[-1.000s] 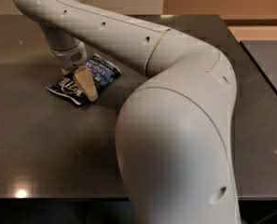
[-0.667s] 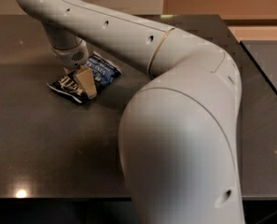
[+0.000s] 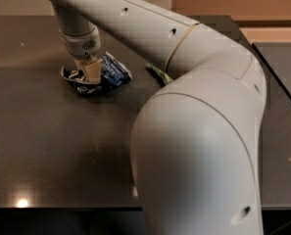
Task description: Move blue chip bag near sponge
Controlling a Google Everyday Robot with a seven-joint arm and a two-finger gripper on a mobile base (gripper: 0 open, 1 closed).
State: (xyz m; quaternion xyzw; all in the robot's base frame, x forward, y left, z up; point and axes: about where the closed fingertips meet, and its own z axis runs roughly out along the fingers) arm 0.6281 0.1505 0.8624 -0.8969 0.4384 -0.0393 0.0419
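The blue chip bag (image 3: 109,71), dark navy with white lettering, lies crumpled on the dark table (image 3: 47,146) at the upper left. My gripper (image 3: 88,75) comes down from above onto the bag's left half and is shut on it. One tan finger (image 3: 92,70) shows in front of the foil. The sponge is out of view; my large white arm (image 3: 194,131) hides much of the table's middle and right.
A sliver of a green chip bag (image 3: 159,74) shows just right of the blue bag, at the edge of my arm. The table's front edge runs along the bottom, and its right edge (image 3: 277,82) meets a second surface.
My gripper and the blue chip bag have moved together a little to the right and away from the camera. The arm has shifted, and the green bag's sliver now shows.
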